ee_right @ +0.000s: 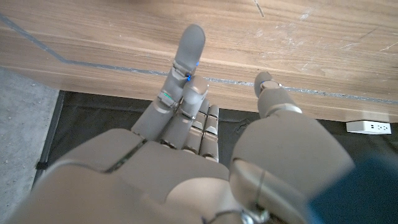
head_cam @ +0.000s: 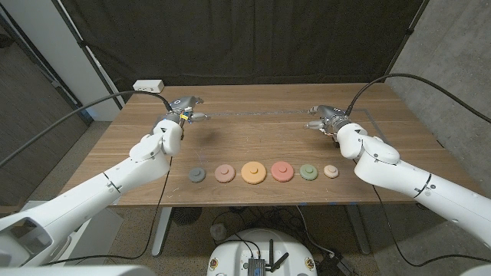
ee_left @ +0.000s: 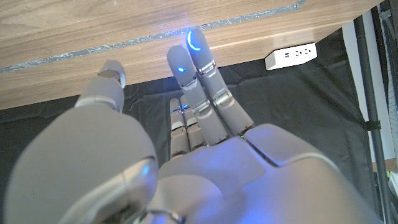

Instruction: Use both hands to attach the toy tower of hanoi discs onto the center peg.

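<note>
Both hands are up over the far half of the wooden table [head_cam: 253, 130], holding nothing: the left hand [head_cam: 184, 110] sits out on the left side and the right hand [head_cam: 325, 118] on the right, well apart from each other, fingers reaching inward toward the middle. From the wrist cams the left hand's fingers [ee_left: 198, 68] are stretched out fairly straight and loosely spread, thumb off to the side, and the right hand's fingers [ee_right: 186, 59] look about the same, so both read as open to me. Six discs lie in a neat row along the near edge, each apart from its neighbour, none touching a hand: a grey disc [head_cam: 197, 175], a dusty pink disc [head_cam: 225, 173], an orange disc [head_cam: 253, 172] that looks the biggest, a red disc [head_cam: 281, 171], a green disc [head_cam: 308, 172] and a small cream disc [head_cam: 331, 172]. They're round, flat, matte, with a raised bump or hub in the middle of most, can't tell the material. Tabletop is brown wood grain with a thin taped outline [head_cam: 253, 113] across it. One white power strip [head_cam: 149, 85] sits at the far left corner, black curtain [head_cam: 245, 38] behind, and a black cable [head_cam: 115, 98] runs along each arm.
</note>
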{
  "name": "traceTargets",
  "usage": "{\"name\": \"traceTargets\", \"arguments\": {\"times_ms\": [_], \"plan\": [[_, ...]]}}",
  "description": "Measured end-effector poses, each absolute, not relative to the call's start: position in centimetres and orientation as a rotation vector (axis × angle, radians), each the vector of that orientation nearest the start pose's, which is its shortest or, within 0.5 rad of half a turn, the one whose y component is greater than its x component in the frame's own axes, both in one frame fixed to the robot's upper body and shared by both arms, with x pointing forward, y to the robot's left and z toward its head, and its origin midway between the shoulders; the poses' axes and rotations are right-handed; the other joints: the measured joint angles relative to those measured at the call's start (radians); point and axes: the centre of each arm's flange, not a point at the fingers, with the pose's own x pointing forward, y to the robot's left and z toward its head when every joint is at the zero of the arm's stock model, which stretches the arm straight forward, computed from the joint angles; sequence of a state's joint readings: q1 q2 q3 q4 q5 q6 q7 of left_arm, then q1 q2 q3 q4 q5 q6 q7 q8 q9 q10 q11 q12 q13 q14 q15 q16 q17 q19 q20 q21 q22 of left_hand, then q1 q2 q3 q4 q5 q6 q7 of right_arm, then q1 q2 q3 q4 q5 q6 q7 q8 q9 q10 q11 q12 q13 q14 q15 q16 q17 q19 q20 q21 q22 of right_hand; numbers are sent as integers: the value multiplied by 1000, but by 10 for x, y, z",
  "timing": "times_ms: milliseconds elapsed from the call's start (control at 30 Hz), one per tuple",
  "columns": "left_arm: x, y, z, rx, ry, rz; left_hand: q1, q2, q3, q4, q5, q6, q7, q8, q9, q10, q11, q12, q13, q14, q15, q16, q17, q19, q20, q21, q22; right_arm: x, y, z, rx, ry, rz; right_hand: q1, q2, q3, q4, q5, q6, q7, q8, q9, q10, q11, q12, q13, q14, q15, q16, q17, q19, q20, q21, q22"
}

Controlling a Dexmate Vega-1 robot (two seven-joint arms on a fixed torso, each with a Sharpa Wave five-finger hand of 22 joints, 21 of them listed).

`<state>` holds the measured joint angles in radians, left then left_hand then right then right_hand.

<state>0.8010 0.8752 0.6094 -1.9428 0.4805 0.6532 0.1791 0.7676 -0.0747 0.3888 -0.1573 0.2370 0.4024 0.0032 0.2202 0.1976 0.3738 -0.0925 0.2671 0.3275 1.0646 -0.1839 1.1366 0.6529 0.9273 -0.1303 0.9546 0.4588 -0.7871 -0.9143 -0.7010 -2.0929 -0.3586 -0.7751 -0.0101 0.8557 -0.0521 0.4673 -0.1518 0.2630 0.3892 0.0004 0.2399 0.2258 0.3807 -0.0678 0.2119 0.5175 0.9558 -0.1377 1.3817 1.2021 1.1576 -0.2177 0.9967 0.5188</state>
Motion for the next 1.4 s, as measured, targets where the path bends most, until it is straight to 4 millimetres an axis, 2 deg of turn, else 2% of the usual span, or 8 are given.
{"name": "traceTargets", "arguments": {"times_ms": [133,200,533,800,933,967,1300,1400], "plan": [[576,276,42,1321,-470,394,0,0,-3,-3,0,10,1,0,0,0,0,0,0,0,0,0,0,0,0,7,-5,558,-231,6,-1299,-324,-118,0,0,-1,-1,0,3,4,0,-1,-6,6,0,0,4,-3,4,9,0,0,4,0],[576,276,42,1318,-470,395,0,0,-5,0,4,10,0,0,0,0,0,0,0,0,0,0,0,0,0,7,-5,556,-231,6,-1299,-326,-115,0,0,-4,-4,0,-4,11,-8,-2,-13,13,0,0,10,-2,7,14,0,0,7,0],[575,279,40,1307,-471,402,4,12,-5,0,4,10,0,0,0,4,-4,0,5,-9,2,8,-5,-4,4,12,-9,547,-231,1,-1295,-323,-102,0,0,-4,-4,8,-38,12,-22,-3,-37,11,-12,0,5,-6,-4,2,-9,2,7,-9],[574,280,39,1303,-472,408,5,16,-15,-1,4,10,0,-7,0,4,-4,0,9,-9,2,13,-5,-5,5,15,-9,534,-233,-8,-1300,-317,-102,0,0,-4,-4,16,-43,14,-22,-3,-38,12,-12,0,-9,2,-16,-4,-15,0,6,-14],[573,281,38,1303,-472,408,5,16,-15,-1,4,10,0,-7,0,4,-4,0,9,-9,2,15,-9,-7,3,18,-9,535,-235,-8,-1297,-310,-113,0,0,-8,-8,16,-43,14,-22,-3,-42,9,-12,0,-13,2,-17,-8,-24,5,7,-18],[573,281,38,1300,-475,411,5,16,-15,-1,4,10,0,-7,0,4,-4,0,11,-9,2,15,-9,-7,3,18,-9,528,-235,-11,-1301,-312,-107,0,0,-8,-8,16,-43,14,-22,-3,-42,9,-12,0,-13,2,-17,-7,-25,3,7,-18],[569,281,37,1292,-482,412,5,16,-22,0,4,10,0,-7,5,7,0,-5,14,-15,7,21,-9,-13,1,26,-9,511,-238,-19,-1303,-309,-111,0,0,-8,-8,20,-57,11,-22,-3,-47,14,-12,4,-13,2,-21,-8,-27,2,14,-23],[567,282,37,1294,-483,412,5,16,-22,0,4,10,0,-7,5,7,0,-5,18,-15,7,21,-12,-18,7,26,-14,511,-239,-20,-1298,-306,-116,0,0,-8,-8,23,-57,11,-22,-3,-47,14,-12,4,-17,5,-25,-8,-30,5,14,-26]]}}
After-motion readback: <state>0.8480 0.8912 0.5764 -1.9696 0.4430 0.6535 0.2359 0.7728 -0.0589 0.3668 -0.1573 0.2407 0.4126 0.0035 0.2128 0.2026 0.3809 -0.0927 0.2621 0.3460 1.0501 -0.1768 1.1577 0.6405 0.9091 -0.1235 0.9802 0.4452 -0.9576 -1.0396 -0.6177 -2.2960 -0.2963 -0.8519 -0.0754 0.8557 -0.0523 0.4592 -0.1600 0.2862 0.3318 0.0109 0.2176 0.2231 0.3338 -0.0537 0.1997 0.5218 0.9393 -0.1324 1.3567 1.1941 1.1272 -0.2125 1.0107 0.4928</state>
